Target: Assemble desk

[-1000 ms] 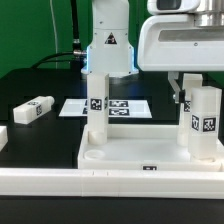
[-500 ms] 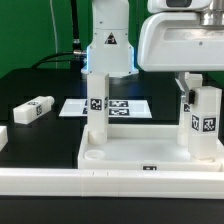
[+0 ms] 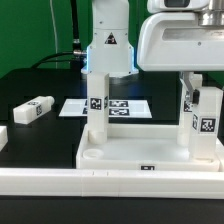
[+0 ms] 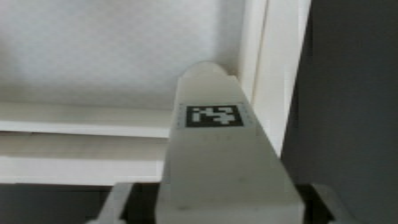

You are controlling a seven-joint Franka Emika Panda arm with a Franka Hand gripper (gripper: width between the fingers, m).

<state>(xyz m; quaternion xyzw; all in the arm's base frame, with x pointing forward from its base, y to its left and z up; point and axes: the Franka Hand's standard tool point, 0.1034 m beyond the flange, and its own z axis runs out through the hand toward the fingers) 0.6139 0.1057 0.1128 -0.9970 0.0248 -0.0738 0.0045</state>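
Observation:
The white desk top (image 3: 130, 150) lies on the black table with its rim up. One white leg (image 3: 97, 110) stands upright in its far corner at the exterior view's left. My gripper (image 3: 205, 95) is shut on another upright tagged leg (image 3: 208, 125) at the top's corner at the exterior view's right. A further tagged white piece (image 3: 188, 103) shows just behind it. In the wrist view the held leg (image 4: 217, 140) runs down between my fingers (image 4: 128, 203) toward the top's rim (image 4: 267, 60). Whether its foot sits in a socket is hidden.
A loose white leg (image 3: 33, 110) lies on the table at the exterior view's left, with another white piece (image 3: 3, 137) at the edge. The marker board (image 3: 125, 106) lies behind the desk top. A long white rail (image 3: 100, 185) runs along the front.
My gripper has closed on the leg at the exterior view's right. The desk top has shifted slightly to the exterior view's left.

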